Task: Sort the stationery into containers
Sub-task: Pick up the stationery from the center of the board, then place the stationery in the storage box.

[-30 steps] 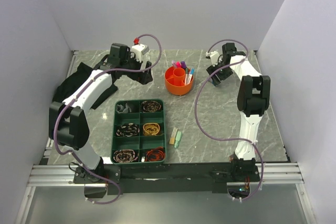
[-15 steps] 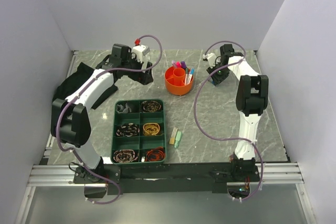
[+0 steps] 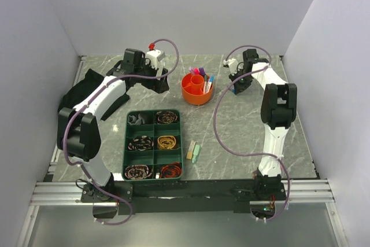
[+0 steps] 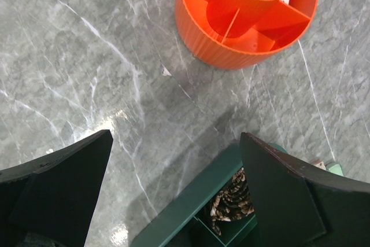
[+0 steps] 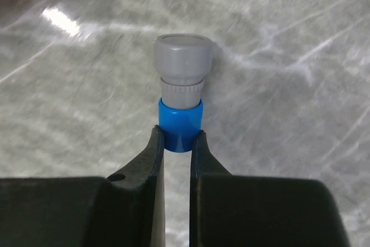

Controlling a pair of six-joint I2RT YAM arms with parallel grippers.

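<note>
right claw [image 5: 177, 137] clenched on the blue-capped piece [image 5: 181, 85]: both fingertips [image 5: 154, 143] press the blue band, the grey cap sticks out past the tips. long axis runs straight ahead of the claw, in line with the fingers. can't tell if it's off the counter [image 5: 289, 39] yet. orange pot [image 3: 193, 98] lies to this claw's left, near, with pens already in it; judged next move is carry left and drop into a section. right arm is the nearer one to the piece. left claw [image 4: 173, 166] released, jaws wide, pot [image 4: 214, 50] just ahead of it, holding nothing. two eraser blocks [image 3: 193, 151] lie well apart from both claws, beside the green tray [image 3: 153, 111].
</note>
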